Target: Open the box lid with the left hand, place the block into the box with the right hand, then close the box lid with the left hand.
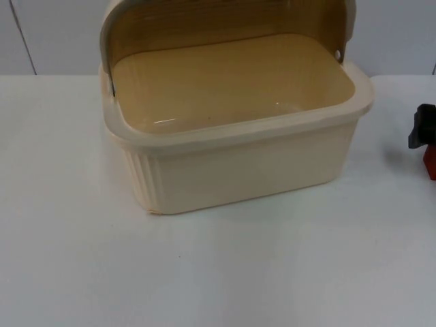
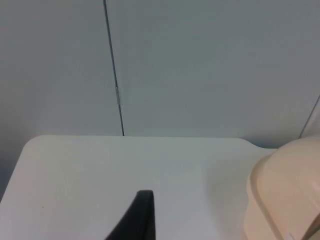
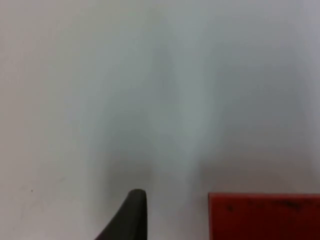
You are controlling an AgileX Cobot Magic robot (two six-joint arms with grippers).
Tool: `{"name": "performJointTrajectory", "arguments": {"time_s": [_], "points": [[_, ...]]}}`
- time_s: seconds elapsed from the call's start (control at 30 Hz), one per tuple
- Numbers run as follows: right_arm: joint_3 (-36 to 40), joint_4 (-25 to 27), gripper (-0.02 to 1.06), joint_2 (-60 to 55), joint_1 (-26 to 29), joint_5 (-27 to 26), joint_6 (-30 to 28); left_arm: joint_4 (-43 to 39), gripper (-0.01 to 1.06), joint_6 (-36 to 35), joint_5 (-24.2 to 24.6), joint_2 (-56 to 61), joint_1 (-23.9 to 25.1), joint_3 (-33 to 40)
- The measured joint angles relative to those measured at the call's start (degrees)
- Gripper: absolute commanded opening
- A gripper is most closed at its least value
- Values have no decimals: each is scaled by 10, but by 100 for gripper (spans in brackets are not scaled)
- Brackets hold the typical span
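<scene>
A cream plastic box stands in the middle of the white table, its domed lid swung up and back, and the inside is bare. At the right edge of the top view my right gripper hangs just over a red block. In the right wrist view the block lies beside the black fingertip with a clear gap between them, so this gripper is open. My left gripper waits off to the box's left, where its fingertip points at the partition wall with the box's corner beside it.
The grey partition wall closes off the table's far edge behind the box. White table surface stretches in front of the box and to both sides.
</scene>
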State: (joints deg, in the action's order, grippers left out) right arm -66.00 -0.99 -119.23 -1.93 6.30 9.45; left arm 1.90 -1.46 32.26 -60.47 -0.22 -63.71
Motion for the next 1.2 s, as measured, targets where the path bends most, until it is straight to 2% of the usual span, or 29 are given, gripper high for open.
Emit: {"name": "performJointTrajectory", "arguments": {"time_s": [0.13, 0.2, 0.3, 0.33, 0.43, 0.47, 0.5, 0.53, 0.93, 1.03, 1.2], "points": [[0, 0, 104, -1, 0, 2, 0, 0, 105, 0, 0, 0, 0, 0], [0, 0, 100, -2, 0, 6, 0, 0, 105, 0, 0, 0, 0, 0], [0, 0, 76, -3, 0, 17, 0, 0, 105, 0, 0, 0, 0, 0], [0, 0, 76, -5, 0, 21, 0, 0, 105, 0, 0, 0, 0, 0], [0, 0, 31, -5, 0, 33, 0, 0, 105, 0, -1, 0, 0, 0], [0, 0, 11, -5, 0, 33, 0, 0, 105, 0, -1, 0, 0, 0], [-1, 0, 11, -5, 0, 36, 1, 0, 105, 0, -1, 0, 0, 0], [-1, 0, 0, -5, 0, 42, 9, 0, 105, 0, -1, 0, 0, 0], [-2, 0, 0, 41, 0, 77, 28, 0, 105, 0, -1, 0, 0, 0], [-2, 0, 0, 70, 0, 77, 21, 0, 105, 0, -1, 0, 0, 0], [-46, 0, 0, 137, 0, 98, -4, 0, 105, 0, -11, 0, 0, 0]]}}
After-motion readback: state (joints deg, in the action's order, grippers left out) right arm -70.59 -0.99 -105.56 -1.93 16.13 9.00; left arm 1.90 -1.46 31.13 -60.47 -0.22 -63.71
